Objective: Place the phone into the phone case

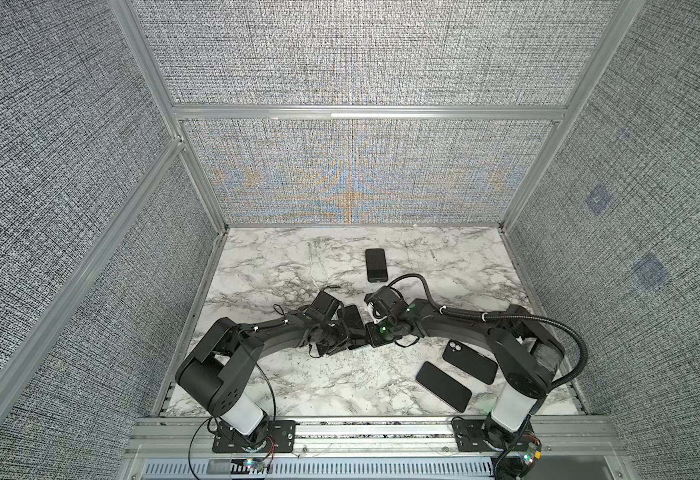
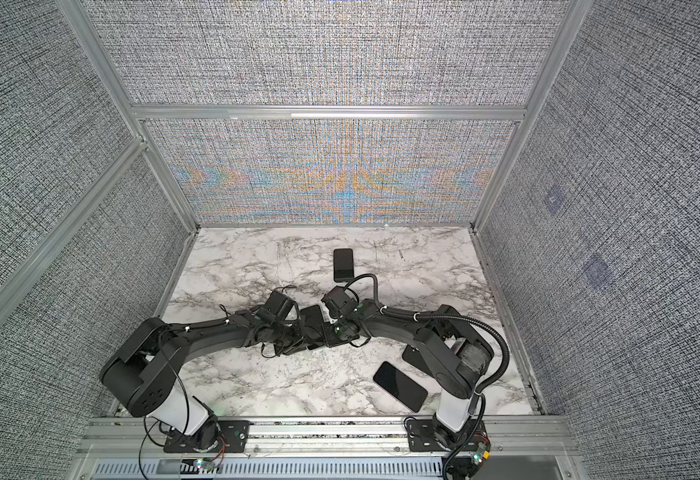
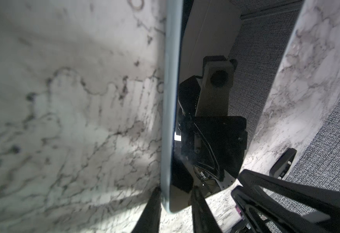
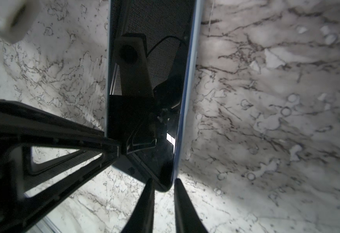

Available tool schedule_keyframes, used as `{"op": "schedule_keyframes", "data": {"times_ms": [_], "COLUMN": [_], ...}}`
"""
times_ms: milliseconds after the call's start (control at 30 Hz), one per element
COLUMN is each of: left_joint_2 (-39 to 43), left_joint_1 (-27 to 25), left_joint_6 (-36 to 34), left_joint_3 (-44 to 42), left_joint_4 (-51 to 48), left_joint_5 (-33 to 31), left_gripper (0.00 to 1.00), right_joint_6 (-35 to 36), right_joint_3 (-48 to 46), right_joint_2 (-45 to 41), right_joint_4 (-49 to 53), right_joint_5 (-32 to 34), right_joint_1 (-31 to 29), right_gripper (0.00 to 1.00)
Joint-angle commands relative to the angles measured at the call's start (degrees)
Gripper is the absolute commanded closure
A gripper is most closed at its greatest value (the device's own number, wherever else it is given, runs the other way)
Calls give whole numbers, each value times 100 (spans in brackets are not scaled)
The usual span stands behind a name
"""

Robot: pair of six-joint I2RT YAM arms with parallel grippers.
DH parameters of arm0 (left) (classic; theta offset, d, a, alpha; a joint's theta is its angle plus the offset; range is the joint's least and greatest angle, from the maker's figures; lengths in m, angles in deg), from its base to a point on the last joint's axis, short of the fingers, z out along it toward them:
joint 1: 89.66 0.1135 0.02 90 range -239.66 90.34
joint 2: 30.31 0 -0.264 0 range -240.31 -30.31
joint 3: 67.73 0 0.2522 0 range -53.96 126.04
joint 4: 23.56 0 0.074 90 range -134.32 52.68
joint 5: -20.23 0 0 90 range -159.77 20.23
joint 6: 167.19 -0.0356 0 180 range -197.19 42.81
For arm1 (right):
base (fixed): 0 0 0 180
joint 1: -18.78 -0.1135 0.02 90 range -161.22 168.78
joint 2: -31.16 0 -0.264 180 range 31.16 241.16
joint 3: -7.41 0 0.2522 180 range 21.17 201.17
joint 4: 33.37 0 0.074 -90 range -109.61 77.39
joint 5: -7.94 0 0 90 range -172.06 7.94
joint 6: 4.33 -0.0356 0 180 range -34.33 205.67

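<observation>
At the centre of the table (image 1: 277,266), the left end effector (image 3: 176,188) and right end effector (image 4: 163,179) each straddle a corner of one blue-edged phone (image 4: 144,80).

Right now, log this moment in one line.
left tool: part open around phone | right tool: closing on same phone | phone: between both, not yet held

Shut in by walls (image 1: 360,174) at back and both sides. Barred across mid-worktop (image 1: 277,257) by left arm (image 1: 273,332) and right arm (image 1: 456,320), with left fingers (image 3: 151,209) and right fingers (image 4: 142,205) part open around one phone (image 4: 144,80), closing the middle. Open behind the arms, left and right of a dark slab (image 1: 376,264) lying flat. Open at front centre between the arm bases. Cluttered at front right by case (image 1: 469,361) and front phone (image 1: 443,386), just beside the right arm's base.
</observation>
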Motion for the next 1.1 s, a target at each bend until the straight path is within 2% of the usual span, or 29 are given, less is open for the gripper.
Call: {"op": "schedule_keyframes", "data": {"times_ms": [0,1067], "left_joint_2": [-17,-49], "left_joint_1": [7,6], "left_joint_6": [-68,-98], "left_joint_3": [-39,-51], "left_joint_4": [-59,-37], "left_joint_5": [-55,-33], "left_gripper": [73,75], "right_joint_6": [-11,-142], "right_joint_3": [36,-100], "right_joint_2": [33,233], "right_joint_4": [41,-281], "right_joint_5": [-48,-463], "right_joint_1": [-6,-21], "right_gripper": [79,87]}}
